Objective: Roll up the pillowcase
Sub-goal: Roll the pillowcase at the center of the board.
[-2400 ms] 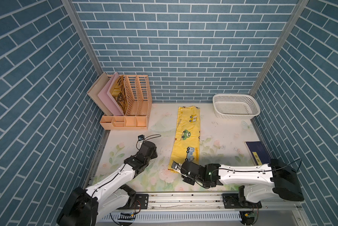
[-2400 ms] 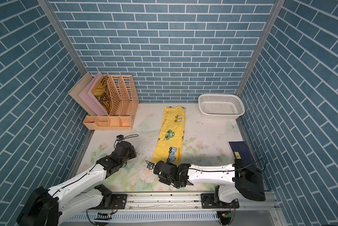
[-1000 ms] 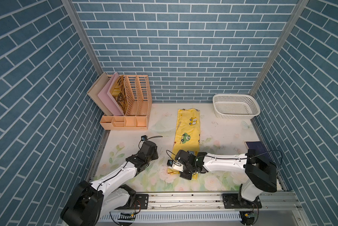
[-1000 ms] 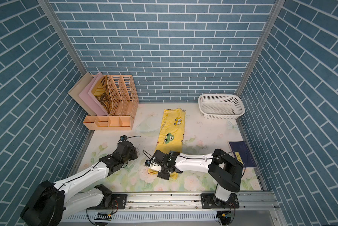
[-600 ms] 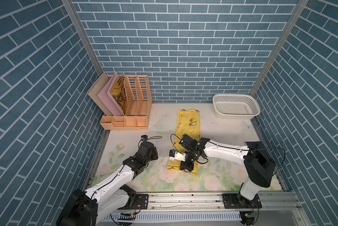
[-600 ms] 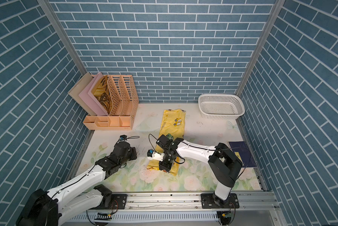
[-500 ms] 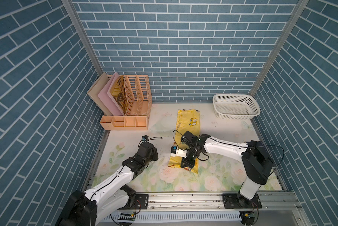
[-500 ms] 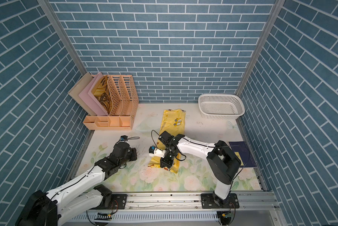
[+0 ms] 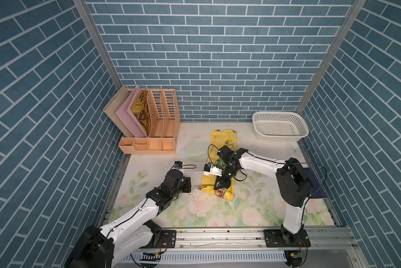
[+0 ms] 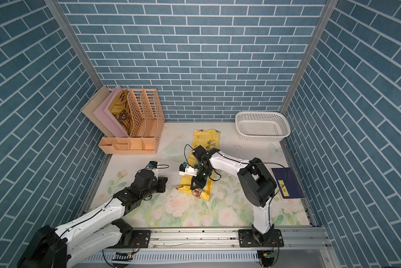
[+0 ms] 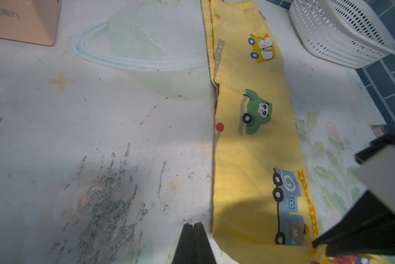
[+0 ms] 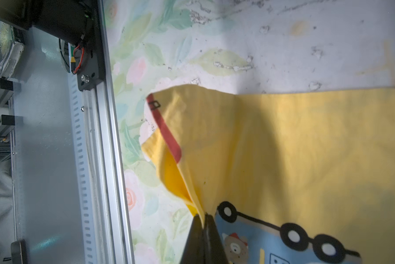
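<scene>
The pillowcase [image 9: 225, 139] is a long yellow strip printed with cartoon cars, lying lengthways on the floral mat in both top views [image 10: 206, 139]. My right gripper [image 9: 218, 188] is shut on its near end, which is lifted and folded back over the strip. In the right wrist view the right gripper [image 12: 203, 216] pinches a doubled yellow edge of the pillowcase [image 12: 306, 137]. My left gripper [image 9: 187, 184] hovers above the mat just left of that end. In the left wrist view the left gripper [image 11: 193, 225] is shut and empty, beside the pillowcase [image 11: 255, 148] edge.
A peach file organizer [image 9: 153, 130] with boards stands at the back left. A white perforated basket [image 9: 279, 126] sits at the back right. A dark blue book [image 10: 286, 182] lies by the right wall. A metal rail [image 9: 218, 234] runs along the front edge.
My right gripper has carried the pillowcase's near end away from the front rail, folding it back over the strip. The left gripper has edged a little closer to the fabric.
</scene>
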{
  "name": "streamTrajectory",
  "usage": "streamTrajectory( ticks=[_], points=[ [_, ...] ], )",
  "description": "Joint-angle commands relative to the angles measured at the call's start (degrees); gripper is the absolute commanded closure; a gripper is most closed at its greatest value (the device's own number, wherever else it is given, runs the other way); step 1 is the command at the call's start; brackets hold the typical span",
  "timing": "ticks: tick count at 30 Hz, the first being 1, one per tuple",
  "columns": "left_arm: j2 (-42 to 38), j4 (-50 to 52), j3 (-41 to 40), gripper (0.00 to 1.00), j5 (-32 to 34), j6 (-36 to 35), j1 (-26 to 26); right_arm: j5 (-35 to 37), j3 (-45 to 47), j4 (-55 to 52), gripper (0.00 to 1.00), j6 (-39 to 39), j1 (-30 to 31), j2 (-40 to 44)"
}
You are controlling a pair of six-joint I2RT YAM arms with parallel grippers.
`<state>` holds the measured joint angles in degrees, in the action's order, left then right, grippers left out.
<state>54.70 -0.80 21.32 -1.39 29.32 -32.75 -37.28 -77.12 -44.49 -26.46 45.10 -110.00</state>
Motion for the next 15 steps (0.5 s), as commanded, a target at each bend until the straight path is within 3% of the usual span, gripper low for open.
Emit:
streamTrajectory(
  ticks=[1,6,15],
  points=[
    [-1.2,-2.2,-0.9,1.00,-1.0,-1.3,-0.4,0.2,0.2,-1.2,1.00,-1.5,-0.9,-1.1],
    [0.7,-3.6,0.6,1.00,-3.9,-2.1,-1.4,1.6,-0.5,-0.2,1.00,-0.6,-1.2,-3.7],
    [1.5,-12.8,-2.0,1.00,-10.6,-1.5,-7.8,2.9,-1.7,1.4,0.98,0.1,-1.2,-5.7]
  ],
)
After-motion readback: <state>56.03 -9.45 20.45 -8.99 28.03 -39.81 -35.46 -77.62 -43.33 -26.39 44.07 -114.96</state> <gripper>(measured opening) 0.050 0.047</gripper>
